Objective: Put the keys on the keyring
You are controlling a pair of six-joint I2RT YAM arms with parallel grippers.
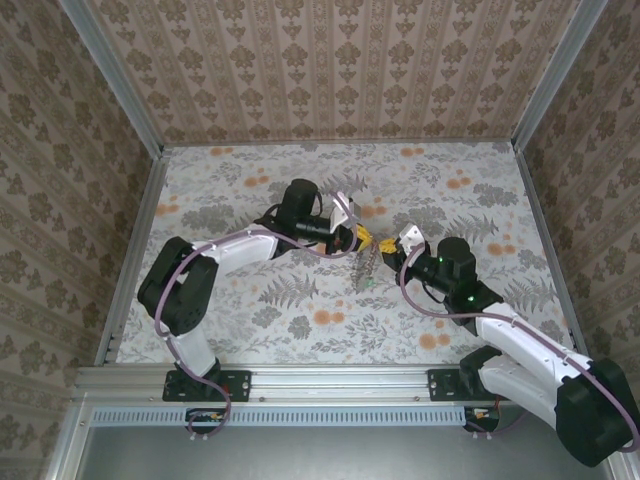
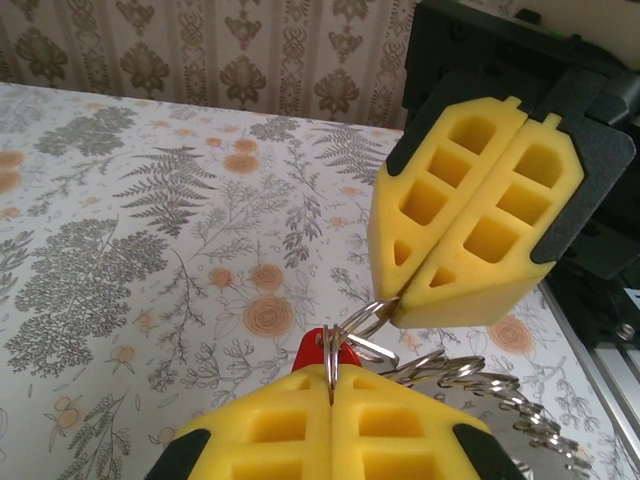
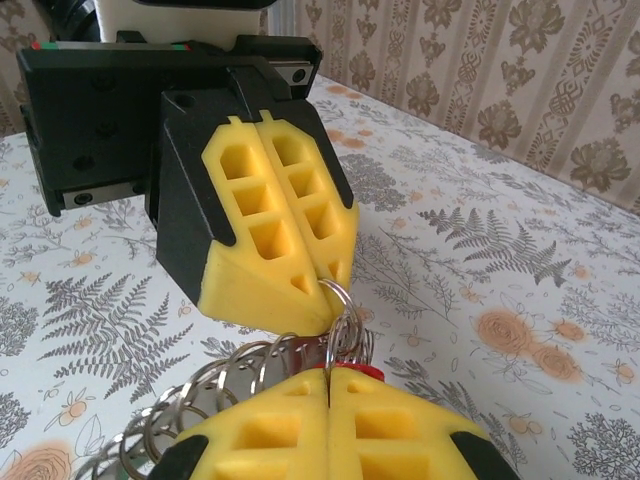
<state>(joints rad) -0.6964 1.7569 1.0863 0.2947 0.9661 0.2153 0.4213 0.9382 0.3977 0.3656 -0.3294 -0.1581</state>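
My two grippers meet tip to tip above the middle of the table. The left gripper [image 2: 331, 392] [image 1: 360, 238] is shut on a thin steel ring of the keyring [image 2: 470, 378]. A key with a red head [image 2: 311, 352] hangs on that ring, just behind the yellow pads. The right gripper [image 3: 329, 372] [image 1: 392, 247] is shut on a neighbouring ring, with the red head [image 3: 366, 372] beside its pads. The remaining linked rings of the keyring [image 3: 190, 400] [image 1: 365, 272] sag below both grippers. Other keys are too small to make out.
The floral tabletop [image 1: 300, 320] lies under the grippers, walled in by patterned panels with metal rails [image 1: 130, 260] along the sides. Both arms reach in from the near edge, purple cables along them.
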